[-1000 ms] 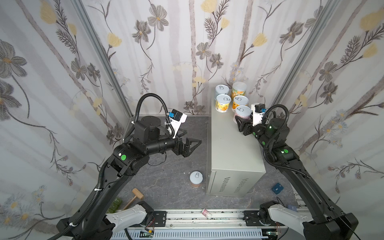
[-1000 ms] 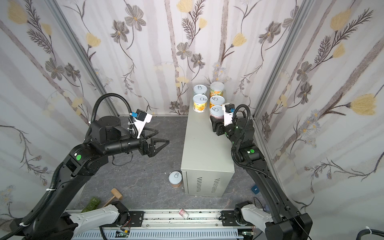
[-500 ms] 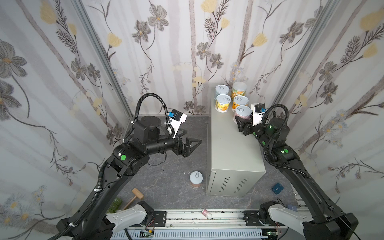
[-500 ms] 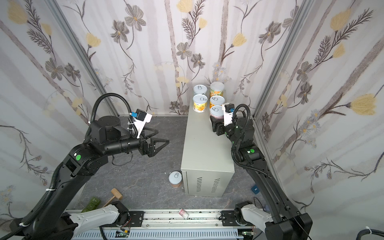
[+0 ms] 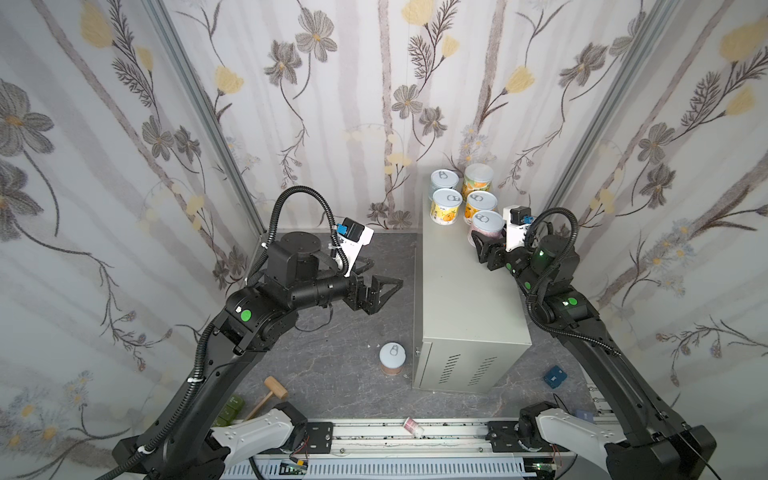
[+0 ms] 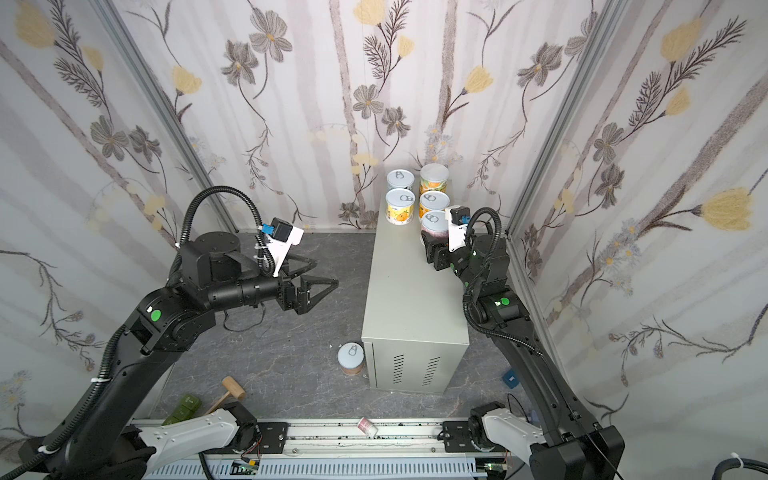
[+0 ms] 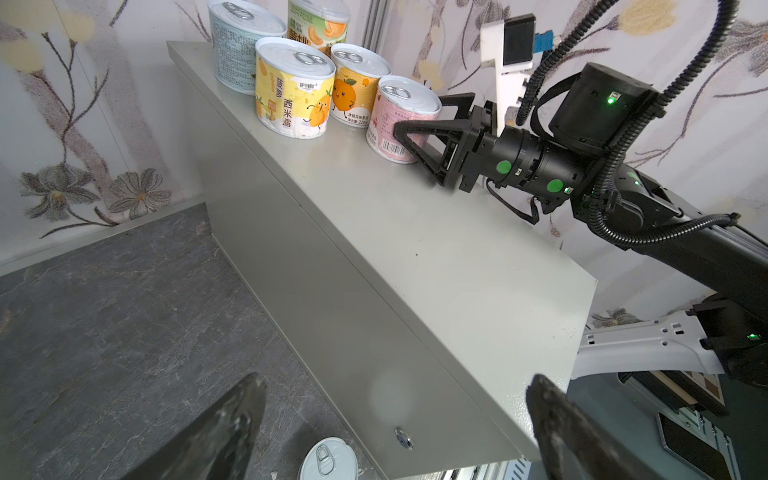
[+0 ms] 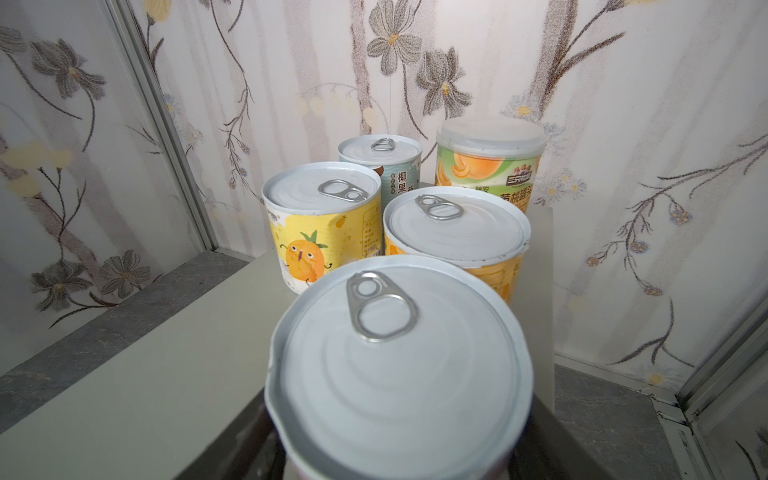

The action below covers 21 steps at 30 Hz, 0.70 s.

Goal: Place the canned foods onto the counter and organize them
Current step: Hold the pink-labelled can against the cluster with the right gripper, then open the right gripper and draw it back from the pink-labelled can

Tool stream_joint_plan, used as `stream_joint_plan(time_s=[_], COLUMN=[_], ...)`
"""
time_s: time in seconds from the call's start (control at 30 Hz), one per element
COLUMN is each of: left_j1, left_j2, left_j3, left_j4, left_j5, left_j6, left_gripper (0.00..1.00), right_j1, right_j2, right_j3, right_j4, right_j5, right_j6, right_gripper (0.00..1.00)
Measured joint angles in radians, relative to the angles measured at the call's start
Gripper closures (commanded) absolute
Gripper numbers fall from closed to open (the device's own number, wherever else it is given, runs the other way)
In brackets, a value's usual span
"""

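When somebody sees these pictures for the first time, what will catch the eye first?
The colourful cluster at the far end of the grey counter draws the eye: four upright cans, and nearest the robot a pink can between the fingers of the right gripper. Then a lone can stands on the dark floor by the counter's vented end, while the left gripper hangs open above the floor.

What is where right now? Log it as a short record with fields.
counter: pink can, yellow can, orange can, blue can, tall can, all upright at its far end
right end effector: part open, around pink can
left end effector: open, empty, above the floor
floor can: upright beside the counter's near corner
not yet placed: floor can
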Motion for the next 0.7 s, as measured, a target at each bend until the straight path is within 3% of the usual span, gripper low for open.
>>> stream_joint_plan(time_s=[0.3, 0.7], left_j1=[0.000, 0.000], left_j2=[0.001, 0.031], left_j3=[0.000, 0.017], left_j4=[0.000, 0.002], left_j5=[0.000, 0.016], left_j6=[0.000, 0.000], left_gripper=[0.00, 0.00], right_j1=[-0.001, -0.159], right_j2=[-0.023, -0.187], right_j3=[-0.001, -0.024], right_j4=[-0.002, -0.017], right_j5=[-0.010, -0.039], right_j6=[-0.004, 0.098], right_gripper=[0.01, 0.00])
